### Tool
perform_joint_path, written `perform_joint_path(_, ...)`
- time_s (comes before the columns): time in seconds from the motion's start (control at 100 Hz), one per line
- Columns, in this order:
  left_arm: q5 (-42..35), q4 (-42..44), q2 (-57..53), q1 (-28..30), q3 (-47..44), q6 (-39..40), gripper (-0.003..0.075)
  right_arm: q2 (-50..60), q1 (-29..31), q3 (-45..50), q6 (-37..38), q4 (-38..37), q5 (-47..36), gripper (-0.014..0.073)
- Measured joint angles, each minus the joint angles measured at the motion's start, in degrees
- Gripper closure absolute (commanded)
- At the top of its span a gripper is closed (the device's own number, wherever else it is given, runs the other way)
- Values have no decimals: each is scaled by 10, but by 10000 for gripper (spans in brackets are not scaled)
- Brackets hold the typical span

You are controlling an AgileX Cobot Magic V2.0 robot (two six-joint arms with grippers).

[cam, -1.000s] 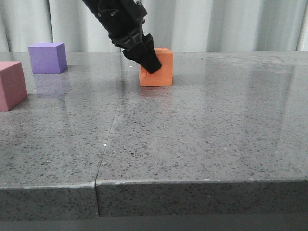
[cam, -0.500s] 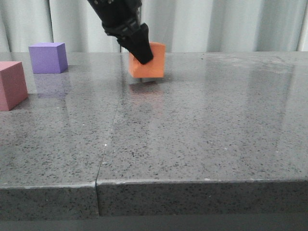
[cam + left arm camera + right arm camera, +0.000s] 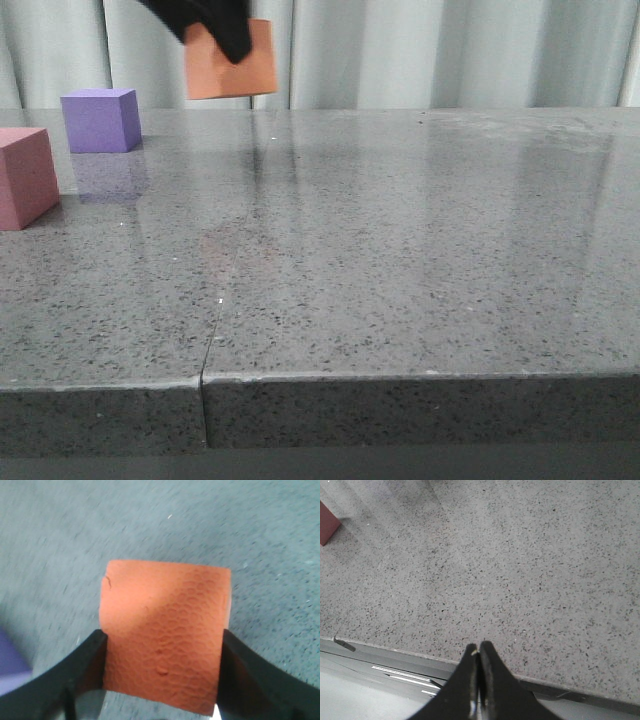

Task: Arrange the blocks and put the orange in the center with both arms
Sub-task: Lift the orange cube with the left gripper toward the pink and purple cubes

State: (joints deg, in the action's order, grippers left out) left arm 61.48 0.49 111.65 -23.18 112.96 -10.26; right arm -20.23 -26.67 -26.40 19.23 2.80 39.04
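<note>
We see the left pincer pinching the orange cube above the counter, at eleven o'clock; the right pincer is pressed together.

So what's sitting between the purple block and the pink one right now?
Nothing: in the front view only bare table separates the purple block from the pink block.

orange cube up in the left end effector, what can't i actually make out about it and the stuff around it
- Orange cube: the left end effector covers part of it.
- Pink cube: cut off at the front view's left edge.
- Purple cube: only a blurred corner in the left wrist view.
</note>
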Motion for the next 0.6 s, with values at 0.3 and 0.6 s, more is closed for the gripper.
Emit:
perform_joint_path(0.3, 81, 180, -22, 21, 0, 202, 531, 0, 0, 0, 0, 0, 0, 663)
perform_joint_path(0.6, 99, 247, -22, 21, -1, 333, 531, 0, 0, 0, 0, 0, 0, 663)
